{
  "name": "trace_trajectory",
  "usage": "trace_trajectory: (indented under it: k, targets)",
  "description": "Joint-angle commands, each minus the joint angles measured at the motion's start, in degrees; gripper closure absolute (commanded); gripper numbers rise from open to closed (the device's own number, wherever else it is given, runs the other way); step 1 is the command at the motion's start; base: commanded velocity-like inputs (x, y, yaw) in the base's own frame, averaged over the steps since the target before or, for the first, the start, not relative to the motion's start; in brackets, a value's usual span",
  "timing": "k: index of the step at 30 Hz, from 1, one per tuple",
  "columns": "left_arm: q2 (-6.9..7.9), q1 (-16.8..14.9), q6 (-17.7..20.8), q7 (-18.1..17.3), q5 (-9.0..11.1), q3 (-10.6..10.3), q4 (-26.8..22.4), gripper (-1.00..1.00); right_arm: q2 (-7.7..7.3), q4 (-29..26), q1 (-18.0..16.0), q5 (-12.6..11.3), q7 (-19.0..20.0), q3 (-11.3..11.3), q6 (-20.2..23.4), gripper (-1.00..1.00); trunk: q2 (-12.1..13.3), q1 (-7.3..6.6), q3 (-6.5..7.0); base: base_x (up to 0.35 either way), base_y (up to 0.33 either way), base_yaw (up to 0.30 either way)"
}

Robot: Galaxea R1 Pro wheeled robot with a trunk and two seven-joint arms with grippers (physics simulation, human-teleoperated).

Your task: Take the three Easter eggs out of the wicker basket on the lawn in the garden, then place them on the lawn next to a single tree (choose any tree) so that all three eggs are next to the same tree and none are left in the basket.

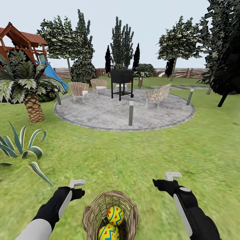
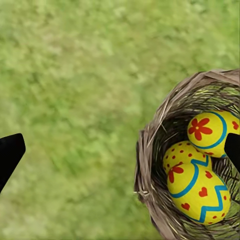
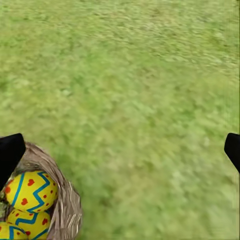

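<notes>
While all three Easter eggs (image 2: 200, 170) sit in the wicker basket (image 1: 93, 213), which stands on the lawn (image 1: 133, 160) right at your near edge between the two arms, nothing has been lifted out yet. Your left claw (image 1: 77, 186) hovers just left of the basket rim and your right claw (image 1: 168, 180) a little farther off to the right, so the left is the nearer one. Both are spread wide and empty; in each wrist view only the dark fingertips (image 2: 10, 152) show at the frame sides, one over the basket, the other over grass.

From the left claw the eggs lie to the right and below, down inside the deep weave. The uppermost egg's long axis seems tilted rather than upright, though I can't tell exactly. I'd judge you need to shift right over the opening and come straight down.

Farther off lie the grey paved circle (image 1: 100, 116) and woven chairs (image 1: 80, 90); a pale-trunked tree (image 1: 180, 43) stands far right beyond them.
</notes>
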Motion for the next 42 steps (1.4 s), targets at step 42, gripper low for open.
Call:
trace_trajectory:
  k: [42]
  targets:
    - [0.09,-0.72,0.37,-0.81,0.59,-5.44,0.56,-1.0,-0.36,-1.63,-0.79,-17.76,7.94,0.05,0.41,-1.0,-16.89,9.23,-6.58,0.0,0.0,-0.08]
